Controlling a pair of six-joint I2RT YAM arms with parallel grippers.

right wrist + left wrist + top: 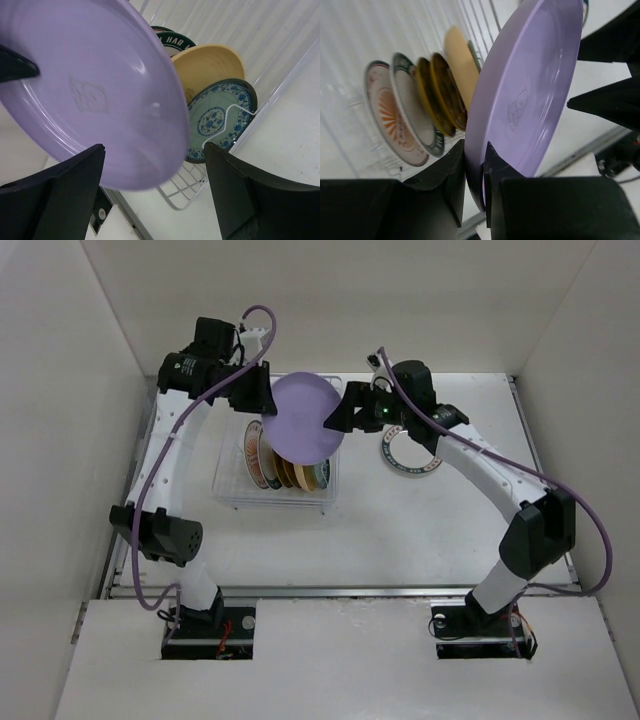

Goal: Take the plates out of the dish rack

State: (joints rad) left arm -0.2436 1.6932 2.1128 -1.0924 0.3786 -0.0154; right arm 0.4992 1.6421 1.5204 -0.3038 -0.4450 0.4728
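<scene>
left gripper (pixel 475 167) clamped on lavender plate (pixel 300 420) rim, holds it above rack (pixel 228 498), upper centre of top view. right gripper (pixel 155 187) jaws apart, straddling opposite edge, likely for handover.

Both arms (pixel 165 455) have white links, black joints, purple cables (pixel 260 308) and matte black fingers (pixel 240 195).

Robot test cell, lab-type. White tabletop (pixel 400 530) boxed in by bare white panels (pixel 60 440) on three sides. Left arm (pixel 160 455) and right arm (pixel 485 468) bolted at near edge, purple cables (pixel 608 550) looping loose. Dish rack (pixel 225 485) of plates (pixel 290 475) on it.
</scene>
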